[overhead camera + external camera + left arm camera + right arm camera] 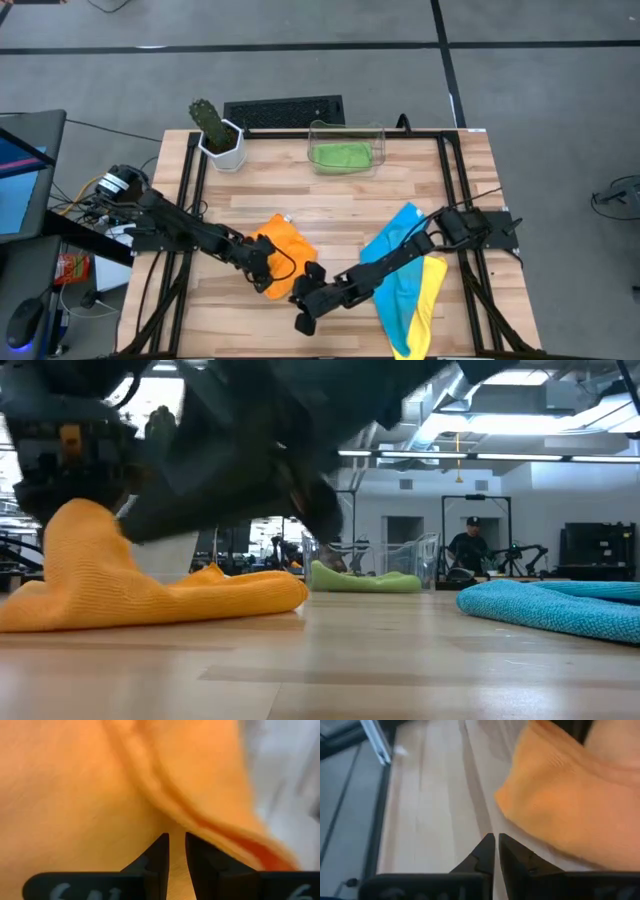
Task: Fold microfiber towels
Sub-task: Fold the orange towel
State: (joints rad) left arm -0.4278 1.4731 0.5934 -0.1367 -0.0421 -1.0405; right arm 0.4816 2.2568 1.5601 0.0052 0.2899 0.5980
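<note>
Left gripper (176, 851) sits low over the orange towel (280, 248), fingers nearly together; whether they pinch cloth is unclear. Right gripper (496, 851), fingers almost touching, hovers over bare table (330, 205) beside that towel's corner. Blue towel (392, 250) and yellow towel (425, 300) lie under the right arm; green towel (340, 155) in clear bin (377, 130).

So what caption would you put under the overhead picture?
Both arms meet at the orange towel; blue towel and yellow towel wait nearby, green towel in its bin.

overhead looks straight down; low level across table (330, 660); both wrists close, sharing orange towel (570, 795).
</note>
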